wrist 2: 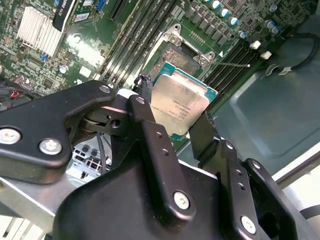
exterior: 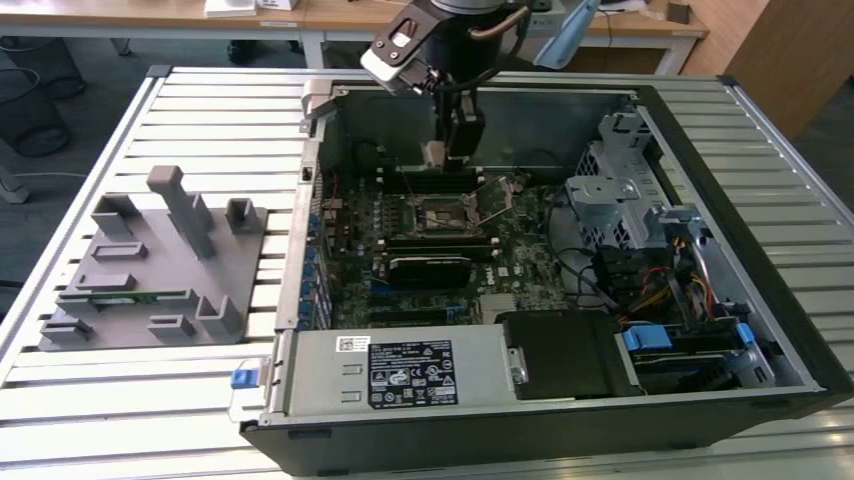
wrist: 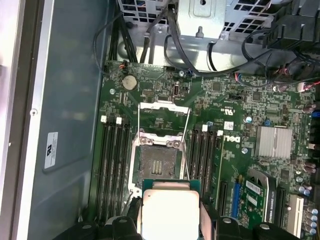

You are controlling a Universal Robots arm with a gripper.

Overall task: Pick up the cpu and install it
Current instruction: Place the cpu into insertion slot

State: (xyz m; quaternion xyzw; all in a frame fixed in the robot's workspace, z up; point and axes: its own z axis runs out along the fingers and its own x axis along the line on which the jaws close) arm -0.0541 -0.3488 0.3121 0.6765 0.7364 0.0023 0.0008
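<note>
Second wrist view: cpu (wrist 2: 181,102) is clamped by opposite edges in the hand (wrist 2: 172,107), so its faces are spared.
First wrist view: socket (wrist: 159,161) is exposed nearby, not yet filled.

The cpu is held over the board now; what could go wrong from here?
The tool grips the cpu only by two edges, so it might slip and fall on the open socket. In the first wrist view the cpu is not yet centred over the socket; lowered so, it could seat askew. The tool may catch the thin lever.
</note>
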